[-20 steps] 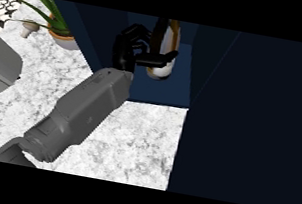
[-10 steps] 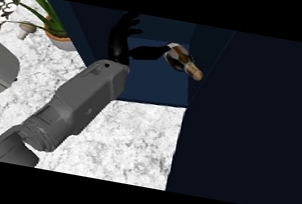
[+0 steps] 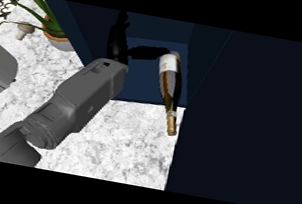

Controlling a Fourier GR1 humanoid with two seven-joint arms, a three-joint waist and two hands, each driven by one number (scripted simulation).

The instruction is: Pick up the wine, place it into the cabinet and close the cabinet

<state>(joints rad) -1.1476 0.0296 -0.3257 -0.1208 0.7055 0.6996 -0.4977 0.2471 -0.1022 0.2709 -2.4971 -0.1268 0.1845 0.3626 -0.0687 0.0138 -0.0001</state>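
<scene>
Lying lower than before, wine (image 3: pixel 168 84) tipped in the cabinet (image 3: pixel 143 81), left hand (image 3: pixel 119 45) spread apart beside it

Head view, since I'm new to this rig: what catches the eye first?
The wine bottle lies tilted in the open dark-blue cabinet, neck jutting over the marble counter. The left hand touches its base at top centre; the cabinet door fills the right.

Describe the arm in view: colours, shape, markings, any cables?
Only the left arm shows. Its forearm is a boxy grey shell with flat faces and bevelled edges, joined to a rounder grey segment toward the elbow, with small dark slots near the wrist. The left hand is black and slim. No cables or lettering visible.
</scene>
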